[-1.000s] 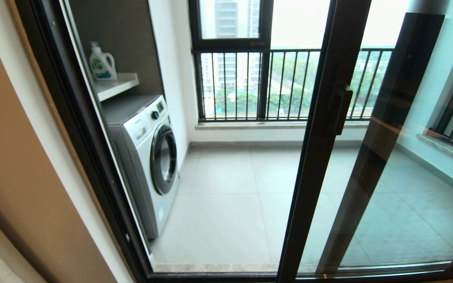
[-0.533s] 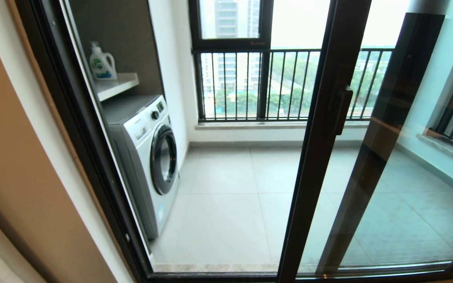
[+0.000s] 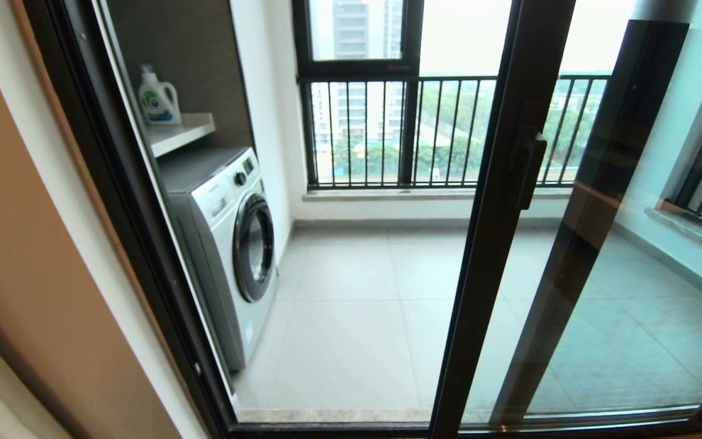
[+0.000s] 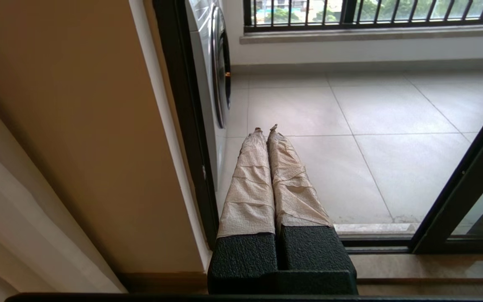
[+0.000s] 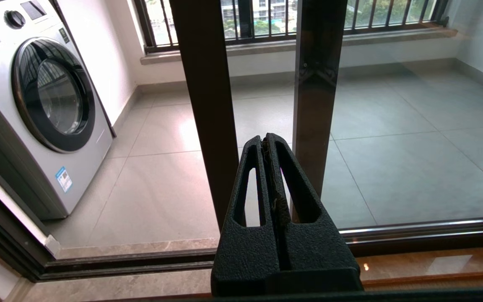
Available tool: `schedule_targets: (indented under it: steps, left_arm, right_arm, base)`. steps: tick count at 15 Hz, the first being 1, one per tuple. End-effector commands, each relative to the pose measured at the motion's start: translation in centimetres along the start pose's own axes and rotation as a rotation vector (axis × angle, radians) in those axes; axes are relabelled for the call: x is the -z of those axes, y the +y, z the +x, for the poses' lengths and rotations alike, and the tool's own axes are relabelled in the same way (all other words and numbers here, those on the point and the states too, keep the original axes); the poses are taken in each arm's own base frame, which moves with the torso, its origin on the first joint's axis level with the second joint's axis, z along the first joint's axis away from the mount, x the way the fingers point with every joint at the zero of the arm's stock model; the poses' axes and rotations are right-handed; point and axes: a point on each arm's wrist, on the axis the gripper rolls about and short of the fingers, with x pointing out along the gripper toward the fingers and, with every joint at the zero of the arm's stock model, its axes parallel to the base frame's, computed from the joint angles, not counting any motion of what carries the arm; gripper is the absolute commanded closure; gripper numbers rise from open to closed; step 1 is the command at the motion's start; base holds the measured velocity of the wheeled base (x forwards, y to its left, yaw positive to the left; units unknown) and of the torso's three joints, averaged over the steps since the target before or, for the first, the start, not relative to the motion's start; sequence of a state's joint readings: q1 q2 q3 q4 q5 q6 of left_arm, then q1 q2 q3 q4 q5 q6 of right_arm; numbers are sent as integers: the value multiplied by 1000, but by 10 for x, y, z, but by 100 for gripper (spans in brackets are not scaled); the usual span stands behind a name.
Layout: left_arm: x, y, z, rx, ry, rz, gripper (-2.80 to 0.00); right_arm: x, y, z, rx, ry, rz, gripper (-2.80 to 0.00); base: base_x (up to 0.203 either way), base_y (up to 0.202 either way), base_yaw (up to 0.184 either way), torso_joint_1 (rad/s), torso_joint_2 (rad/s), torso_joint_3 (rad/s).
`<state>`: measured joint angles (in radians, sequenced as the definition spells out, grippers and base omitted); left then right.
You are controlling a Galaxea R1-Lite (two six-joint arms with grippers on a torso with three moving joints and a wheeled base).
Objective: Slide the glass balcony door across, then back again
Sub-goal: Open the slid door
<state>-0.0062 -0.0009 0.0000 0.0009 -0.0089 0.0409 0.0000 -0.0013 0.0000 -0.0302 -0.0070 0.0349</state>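
Observation:
The glass balcony door [image 3: 490, 244] stands partly slid to the right, its dark stile crossing the middle of the head view with the bar handle [image 3: 531, 171] on it. Left of it the doorway is open onto the balcony. Neither gripper shows in the head view. In the right wrist view my right gripper [image 5: 265, 138] is shut and empty, low near the sill, just in front of the door stile [image 5: 208, 105]. My left gripper [image 4: 265, 128], its fingers wrapped in tan tape, is shut and empty by the left door jamb [image 4: 183, 126].
A washing machine [image 3: 229, 244] stands inside the balcony at the left, with a detergent bottle [image 3: 158, 97] on a shelf above. A second dark-framed panel [image 3: 595, 213] sits behind the door. A black-barred railing window [image 3: 387, 134] closes the far side. The floor track [image 5: 141, 262] runs along the sill.

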Motion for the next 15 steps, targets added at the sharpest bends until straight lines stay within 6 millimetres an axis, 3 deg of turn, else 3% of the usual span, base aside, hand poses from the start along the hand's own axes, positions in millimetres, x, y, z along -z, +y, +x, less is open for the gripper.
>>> schedule_targets:
  steps: [1,5,7,9,12,15]
  left_arm:
    - [0,0,0,0,3,1,0]
    - [0,0,0,0,3,1,0]
    - [0,0,0,0,3,0,0]
    - [0,0,0,0,3,0,0]
    - [0,0,0,0,3,1,0]
    - [0,0,0,0,3,1,0]
  right_arm:
    - [3,0,1,1,12,2,0]
    - [2,0,1,0,5,-35,0]
    - [-29,1,-6,-20,-71,-15,0]
    - [-62,3,4,-54,-34,-1,0]
    - [-112,8,55,-146,101,18,0]
    - [-154,14,129,-251,159,30,0]
  base:
    - [0,0,0,0,0,0]
    - [0,0,0,0,0,0]
    - [0,0,0,0,0,0]
    - [0,0,0,0,0,0]
    - [0,0,0,0,0,0]
    - [0,0,0,0,0,0]
